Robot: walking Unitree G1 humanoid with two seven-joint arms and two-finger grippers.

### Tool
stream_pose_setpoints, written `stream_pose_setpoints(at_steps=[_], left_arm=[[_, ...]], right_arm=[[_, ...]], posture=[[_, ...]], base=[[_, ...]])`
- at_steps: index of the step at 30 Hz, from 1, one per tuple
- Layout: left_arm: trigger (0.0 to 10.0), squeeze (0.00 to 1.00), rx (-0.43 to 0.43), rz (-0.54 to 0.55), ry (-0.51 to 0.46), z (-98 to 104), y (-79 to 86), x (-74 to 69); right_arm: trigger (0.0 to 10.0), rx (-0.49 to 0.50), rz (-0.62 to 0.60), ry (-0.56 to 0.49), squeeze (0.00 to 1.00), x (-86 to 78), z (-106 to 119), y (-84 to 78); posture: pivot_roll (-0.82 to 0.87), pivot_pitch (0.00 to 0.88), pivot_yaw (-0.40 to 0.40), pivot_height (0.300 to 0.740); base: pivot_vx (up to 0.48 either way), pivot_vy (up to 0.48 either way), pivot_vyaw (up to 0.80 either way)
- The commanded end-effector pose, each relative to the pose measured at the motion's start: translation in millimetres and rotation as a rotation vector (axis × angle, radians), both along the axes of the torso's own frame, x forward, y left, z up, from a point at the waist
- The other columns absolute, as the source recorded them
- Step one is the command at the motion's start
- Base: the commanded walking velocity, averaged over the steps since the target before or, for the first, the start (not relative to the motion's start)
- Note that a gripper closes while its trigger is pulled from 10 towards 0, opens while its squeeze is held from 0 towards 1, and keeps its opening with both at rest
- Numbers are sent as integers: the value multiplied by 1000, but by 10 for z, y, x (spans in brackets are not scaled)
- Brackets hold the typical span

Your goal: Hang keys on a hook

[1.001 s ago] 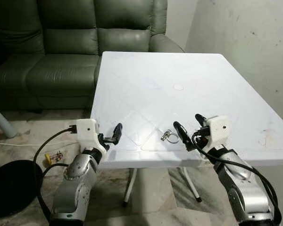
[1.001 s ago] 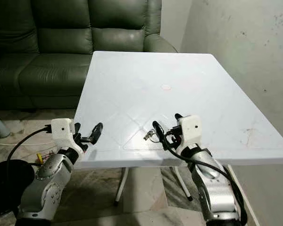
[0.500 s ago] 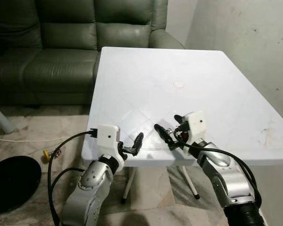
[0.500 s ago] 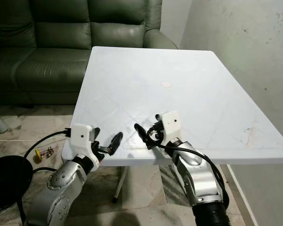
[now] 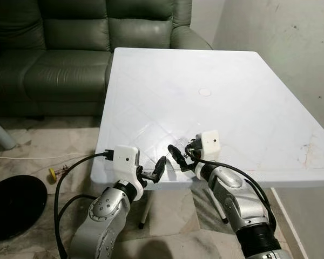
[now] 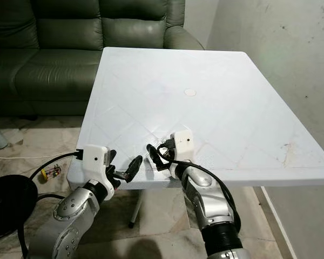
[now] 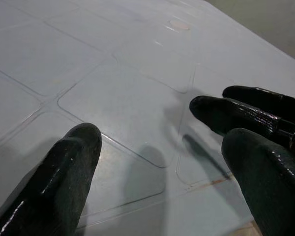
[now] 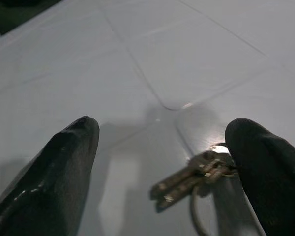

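Keys (image 8: 187,182) on their thin metal ring lay flat on your glossy white plastic table (image 5: 232,81), near its front edge, between your right gripper's (image 8: 162,162) wide-spread black fingers. Left gripper (image 5: 161,167) gaped empty alongside.

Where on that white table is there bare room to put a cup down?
Most of the table is bare: the whole stretch from the sofa end forward, and the side along the wall. It is crowded only at the near edge, where the keys lie between the open right gripper's fingers, beside the left gripper.
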State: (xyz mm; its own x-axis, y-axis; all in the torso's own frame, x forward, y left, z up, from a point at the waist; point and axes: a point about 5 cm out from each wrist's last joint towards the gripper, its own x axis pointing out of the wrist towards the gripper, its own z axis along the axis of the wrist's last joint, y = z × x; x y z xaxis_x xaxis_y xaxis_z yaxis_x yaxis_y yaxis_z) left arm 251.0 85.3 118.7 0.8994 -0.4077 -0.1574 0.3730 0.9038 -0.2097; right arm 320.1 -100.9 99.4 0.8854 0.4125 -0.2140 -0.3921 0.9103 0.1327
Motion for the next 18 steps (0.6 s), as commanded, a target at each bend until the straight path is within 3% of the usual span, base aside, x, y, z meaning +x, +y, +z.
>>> stream_pose_setpoints(at_steps=[1,18], left_arm=[[10000,0,-6,-1,-10,44,-12,-20],[10000,0,-22,21,2,49,7,-13]], right_arm=[[10000,-18,-23,2,0,29,3,-40],[10000,-151,-93,-7,0,31,-86,-239]], posture=[[24,96,-86,740],[20,96,-87,740]], base=[[0,0,0],[0,0,0]])
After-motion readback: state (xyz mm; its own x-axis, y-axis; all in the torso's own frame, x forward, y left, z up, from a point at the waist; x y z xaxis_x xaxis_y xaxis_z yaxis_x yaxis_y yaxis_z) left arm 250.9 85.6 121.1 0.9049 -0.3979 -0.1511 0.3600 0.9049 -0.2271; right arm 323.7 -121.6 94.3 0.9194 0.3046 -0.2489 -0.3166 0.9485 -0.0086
